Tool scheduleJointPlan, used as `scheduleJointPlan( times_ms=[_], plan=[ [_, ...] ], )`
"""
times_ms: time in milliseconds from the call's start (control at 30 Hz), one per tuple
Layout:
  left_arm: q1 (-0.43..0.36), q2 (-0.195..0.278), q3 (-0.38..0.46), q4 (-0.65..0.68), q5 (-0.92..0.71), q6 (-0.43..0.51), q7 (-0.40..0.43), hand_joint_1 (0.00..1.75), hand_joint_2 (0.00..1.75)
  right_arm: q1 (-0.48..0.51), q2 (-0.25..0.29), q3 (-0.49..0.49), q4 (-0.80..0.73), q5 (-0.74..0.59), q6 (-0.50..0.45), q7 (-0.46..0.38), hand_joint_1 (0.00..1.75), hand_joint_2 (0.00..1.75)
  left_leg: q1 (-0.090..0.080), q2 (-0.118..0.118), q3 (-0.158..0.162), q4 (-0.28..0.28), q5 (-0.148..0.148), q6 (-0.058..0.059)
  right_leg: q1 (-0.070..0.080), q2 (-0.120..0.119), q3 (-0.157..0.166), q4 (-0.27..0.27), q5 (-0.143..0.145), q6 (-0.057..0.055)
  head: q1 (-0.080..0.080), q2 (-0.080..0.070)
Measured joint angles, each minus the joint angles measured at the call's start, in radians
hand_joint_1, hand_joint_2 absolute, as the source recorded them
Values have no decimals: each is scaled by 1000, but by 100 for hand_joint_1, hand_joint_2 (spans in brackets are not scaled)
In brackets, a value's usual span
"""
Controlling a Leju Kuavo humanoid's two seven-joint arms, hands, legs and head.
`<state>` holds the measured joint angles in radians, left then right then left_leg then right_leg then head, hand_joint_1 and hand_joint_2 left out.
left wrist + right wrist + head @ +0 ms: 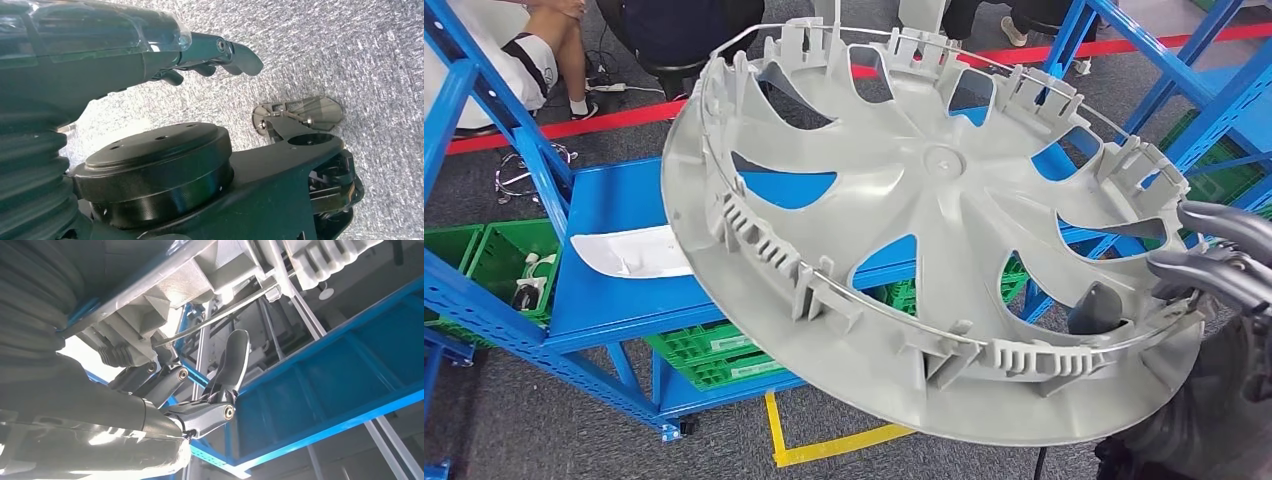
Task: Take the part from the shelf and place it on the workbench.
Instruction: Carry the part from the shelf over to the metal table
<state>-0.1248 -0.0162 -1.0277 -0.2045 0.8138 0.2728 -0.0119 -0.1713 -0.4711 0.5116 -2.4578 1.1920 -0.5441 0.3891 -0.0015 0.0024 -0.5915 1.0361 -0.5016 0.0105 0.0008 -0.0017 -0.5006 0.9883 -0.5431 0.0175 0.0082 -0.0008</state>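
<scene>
**Right hand held the wheel cover above the shelf**

The dark fingers (1214, 262) of the right hand (1224, 275) curled over the rim of the large round grey plastic wheel cover (924, 230) at its lower right edge, with the thumb (1092, 308) showing through one of the cut-out openings beneath the rim. The rim thus sat clamped between fingers above and thumb below. In the right wrist view the fingers (232, 365) reached up against the ribbed underside of the cover (200, 270) and its thin metal retaining ring (220, 315).

The cover hung tilted in the air, inner face up with its clips and ring showing, in front of and above the blue metal shelf (624, 270). On that shelf lay a flat white plastic panel (629, 250), apart from the cover. Green plastic crates (484, 260) sat on the lower tiers and beside the frame.

The left hand (210, 55) hung over grey speckled carpet (350, 50), its fingers loosely curled with nothing in them. A seated person's legs (554, 50) showed beyond a red floor line (574, 120).
</scene>
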Motion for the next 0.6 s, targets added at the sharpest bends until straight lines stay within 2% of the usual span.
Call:
scheduleJointPlan(
  times_ms=[300, 600],
  plan=[
    [0, 3, -1, 0, -28, -8, -11, 0, 175, 21, 11, 5, 2, -13, -10, -4, 175, 175, 0, 0, 0, 0, 0, 0, 0, 0, 0, 0, 0, 0, 0, 0],
    [0, 23, -1, 0, -6, 9, -47, 0, 175, 57, 21, 8, 20, -50, -91, -19, 175, 175, 0, 0, 0, 0, -1, 0, 0, 0, 0, 0, 0, 0, 0, 0]
  ],
)
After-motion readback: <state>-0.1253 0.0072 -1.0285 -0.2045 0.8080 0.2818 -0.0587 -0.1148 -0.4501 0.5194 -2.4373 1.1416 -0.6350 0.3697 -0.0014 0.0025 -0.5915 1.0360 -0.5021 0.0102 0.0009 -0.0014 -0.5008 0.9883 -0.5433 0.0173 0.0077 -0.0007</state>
